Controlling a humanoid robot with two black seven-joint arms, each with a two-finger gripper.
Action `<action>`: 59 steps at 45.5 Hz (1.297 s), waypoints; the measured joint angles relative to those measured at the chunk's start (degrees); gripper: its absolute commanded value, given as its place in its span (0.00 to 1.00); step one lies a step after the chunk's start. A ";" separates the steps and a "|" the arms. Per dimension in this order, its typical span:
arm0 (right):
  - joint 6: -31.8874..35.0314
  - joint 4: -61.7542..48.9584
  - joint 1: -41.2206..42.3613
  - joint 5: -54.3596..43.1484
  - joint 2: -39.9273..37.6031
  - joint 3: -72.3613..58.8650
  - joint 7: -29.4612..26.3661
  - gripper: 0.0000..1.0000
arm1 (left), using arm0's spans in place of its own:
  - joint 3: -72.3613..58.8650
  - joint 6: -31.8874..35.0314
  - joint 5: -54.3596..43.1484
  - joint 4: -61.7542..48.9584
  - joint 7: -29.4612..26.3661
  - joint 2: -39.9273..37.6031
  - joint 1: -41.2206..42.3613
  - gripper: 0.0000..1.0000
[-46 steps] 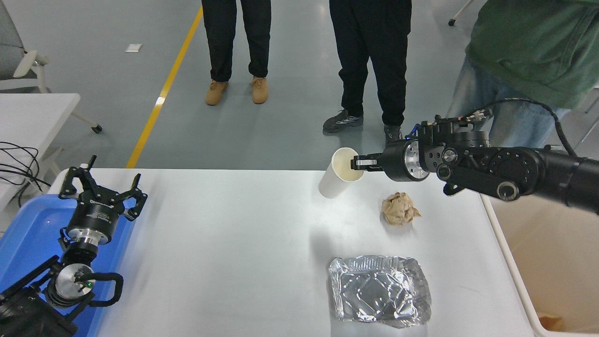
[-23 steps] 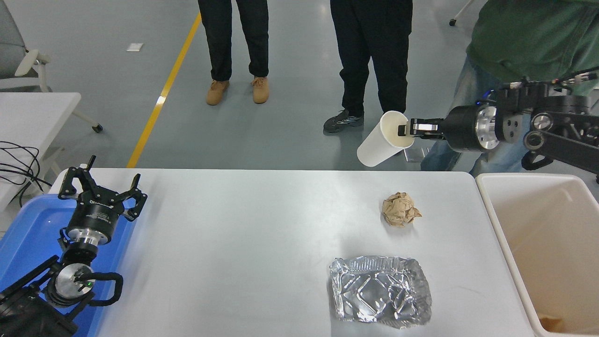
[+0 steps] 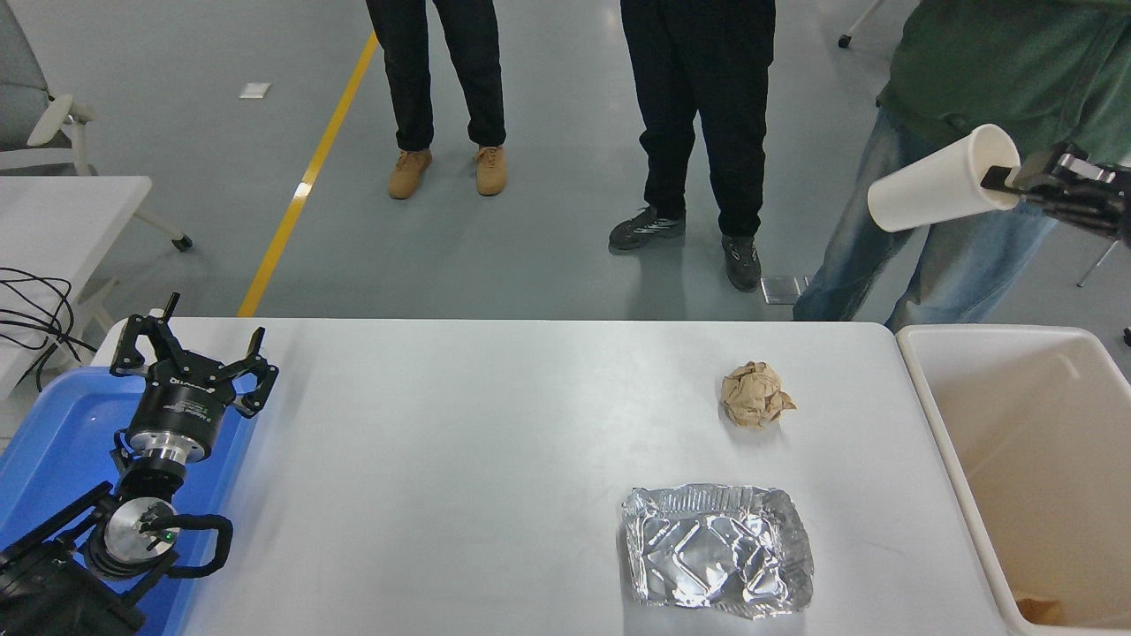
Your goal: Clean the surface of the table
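the right gripper [image 3: 1003,179] pinches the rim of a white paper cup [image 3: 937,181], held tilted high above the beige bin [image 3: 963,459].

The right gripper [image 3: 1003,179] clamps the rim of a white paper cup [image 3: 938,180], held tilted in the air beyond the surface's [image 3: 459,442] far right corner. On the surface lie a crumpled brown paper ball [image 3: 755,395] and a flattened foil tray [image 3: 716,548]. A beige bin [image 3: 941,424] adjoins its right edge. The left gripper [image 3: 190,362], fingers spread, is parked over a blue tray [image 3: 53,442].
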 measured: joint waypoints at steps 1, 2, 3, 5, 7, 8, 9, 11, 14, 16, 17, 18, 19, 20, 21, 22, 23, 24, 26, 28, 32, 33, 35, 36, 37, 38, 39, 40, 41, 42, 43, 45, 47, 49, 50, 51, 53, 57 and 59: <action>-0.12 -0.09 -0.51 0.39 -0.47 0.04 0.18 0.00 | 0.00 0.00 0.00 0.00 0.00 0.00 0.00 0.99; -0.25 -0.17 -1.07 0.84 -0.93 0.04 0.37 0.00 | 0.00 0.00 0.00 0.01 0.00 0.00 0.00 0.99; -0.55 -0.27 -1.94 1.58 -1.56 0.05 0.70 0.00 | 0.00 0.00 0.00 0.01 0.00 0.00 0.00 0.99; -1.11 -0.45 -3.41 2.76 -2.47 0.07 1.12 0.00 | 0.00 0.00 0.00 0.01 0.00 0.00 0.00 0.99; -1.71 -0.61 -4.75 3.77 -3.13 0.08 1.47 0.00 | 0.00 0.00 0.00 0.01 0.00 0.00 0.00 0.99; -2.22 -0.71 -5.85 4.57 -3.54 0.09 1.73 0.00 | 0.00 0.00 0.00 0.01 0.00 0.00 0.00 0.99; -2.60 -0.83 -6.70 5.12 -3.84 0.08 1.86 0.00 | 0.00 0.00 0.00 0.01 0.00 0.00 0.00 0.99; -3.45 -0.93 -8.22 6.27 -4.28 0.11 2.24 0.00 | 0.00 0.00 0.02 0.00 0.00 0.00 0.00 0.99; -5.01 -1.14 -10.93 8.23 -4.91 0.12 2.72 0.00 | 0.00 0.00 -0.01 -0.01 0.00 0.00 0.00 0.99; -6.51 -1.35 -13.22 9.89 -5.26 0.14 3.23 0.00 | 0.00 0.00 0.00 0.00 0.00 0.00 0.00 0.99; -6.99 -1.53 -13.73 10.42 -5.27 0.16 3.42 0.00 | 0.00 0.00 0.00 0.00 0.00 0.00 0.00 0.99; -7.42 -1.70 -14.39 10.94 -5.28 0.19 3.58 0.00 | 0.00 0.00 0.01 -0.01 0.00 0.00 0.00 0.99; -7.95 -1.98 -15.28 11.65 -5.32 0.16 3.68 0.00 | 0.00 0.00 0.01 -0.01 0.00 0.00 0.00 0.99; -8.63 -2.33 -16.40 12.71 -5.37 0.10 3.81 0.00 | 0.00 0.00 -0.01 0.01 0.00 0.00 0.00 0.99; -9.04 -2.56 -17.05 13.37 -5.37 0.09 3.93 0.00 | 0.00 0.00 0.00 0.01 0.00 0.00 0.00 0.99; -9.42 -2.79 -17.69 14.11 -5.36 0.09 4.07 0.00 | 0.00 0.00 0.00 0.01 0.00 0.00 0.00 0.99; -9.97 -3.12 -18.92 15.27 -5.31 0.09 4.24 0.00 | 0.00 0.00 0.01 0.01 0.00 0.00 0.01 0.99; -10.30 -3.39 -19.43 15.95 -5.25 0.03 4.27 0.00 | 0.00 0.00 0.02 0.01 0.00 0.00 0.00 0.99; -11.05 -3.83 -20.56 17.50 -5.10 0.02 4.46 0.00 | 0.00 -0.01 0.02 0.00 0.00 0.00 0.00 0.99; -11.90 -4.35 -22.03 19.07 -4.91 0.02 4.64 0.00 | 0.00 0.00 -0.01 0.01 0.00 0.00 0.00 0.99; -13.21 -5.11 -24.30 21.34 -4.52 0.03 5.00 0.00 | 0.00 0.00 0.00 0.01 0.00 0.00 0.01 0.99; -13.61 -5.38 -24.98 21.99 -4.39 0.04 5.13 0.00 | 0.00 0.00 -0.01 0.01 0.00 0.00 0.01 0.99; -14.12 -5.79 -25.86 22.78 -4.10 0.06 5.29 0.00 | 0.00 0.00 0.00 0.01 0.00 0.00 0.00 0.99; -14.80 -6.43 -27.02 23.78 -3.57 0.10 5.47 0.00 | 0.00 0.00 0.00 0.00 0.00 0.00 0.01 0.99; -14.98 -6.62 -27.36 24.06 -3.39 0.10 5.48 0.00 | 0.00 0.00 -0.01 0.01 0.00 0.00 0.00 0.99; -15.11 -6.81 -27.60 24.25 -3.21 0.10 5.53 0.00 | 0.00 0.00 0.00 0.01 0.00 0.00 0.01 0.99; -15.36 -7.20 -28.12 24.64 -2.87 0.16 5.62 0.00 | 0.00 0.00 0.01 0.00 0.00 0.00 0.00 0.99; -15.65 -7.69 -28.78 25.12 -2.44 0.22 5.70 0.00 | 0.00 0.00 0.01 0.00 0.00 0.00 0.01 0.99; -16.13 -8.73 -30.11 26.03 -1.49 0.20 5.74 0.00 | 0.00 0.00 -0.01 0.01 0.00 0.00 0.00 0.99; -16.27 -9.04 -30.48 26.29 -1.15 0.20 5.75 0.00 | 0.00 0.00 0.01 0.00 0.00 0.00 0.00 0.99; -16.38 -9.36 -30.74 26.46 -0.87 0.20 5.81 0.00 | 0.00 0.00 0.00 0.00 0.00 0.00 0.01 0.99; -16.97 -10.98 -32.18 27.47 0.61 0.24 5.91 0.00 | 0.00 0.00 0.00 0.00 0.00 0.00 0.00 0.99; -17.37 -12.42 -33.53 28.17 2.19 0.23 5.93 0.00 | 0.00 0.00 -0.01 0.00 0.00 0.00 0.00 0.99; -17.81 -13.87 -34.60 28.82 3.58 0.29 6.02 0.00 | 0.00 0.00 0.01 -0.01 0.00 0.00 0.00 0.99; -18.04 -14.74 -35.20 29.19 4.41 0.37 6.04 0.00 | 0.00 0.00 -0.01 0.00 0.00 0.00 0.01 0.99; -18.31 -15.73 -35.90 29.61 5.42 0.41 6.05 0.00 | 0.00 0.00 0.01 -0.01 0.00 0.00 0.01 0.99; -18.66 -17.74 -37.22 30.34 7.51 0.57 6.07 0.00 | 0.00 0.00 0.02 -0.01 0.00 0.00 0.00 0.99; -19.17 -21.46 -39.06 31.26 10.91 0.87 6.09 0.00 | 0.00 0.00 -0.01 -0.01 0.00 0.00 0.00 0.99; -19.35 -23.76 -40.03 31.62 12.98 0.90 6.10 0.00 | 0.00 0.00 0.00 -0.01 0.00 0.00 0.00 0.99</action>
